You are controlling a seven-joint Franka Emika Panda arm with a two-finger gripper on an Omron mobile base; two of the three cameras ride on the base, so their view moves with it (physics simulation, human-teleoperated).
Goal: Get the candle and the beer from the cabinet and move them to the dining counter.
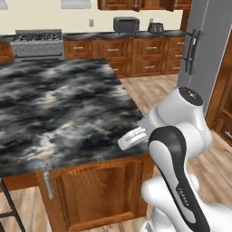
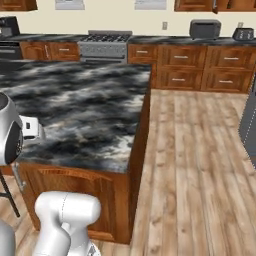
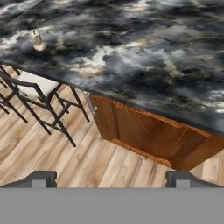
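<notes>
Two dark finger tips of the gripper stand wide apart, holding nothing.
Beyond the left tip, a dark-framed stool with pale seat stands on wood flooring; above it a small cream-white candle sits on the black-and-grey veined marble dining counter, whose reddish wood base lies ahead between the tips.

Dining counter: polished black-and-grey veined marble top, glossy reddish wood base with a silver metal handle. Floor: pale wood planks, smooth. Stool: dark metal frame, pale matt seat. Candle: cream, waxy. Stove: brushed grey metal.
</notes>
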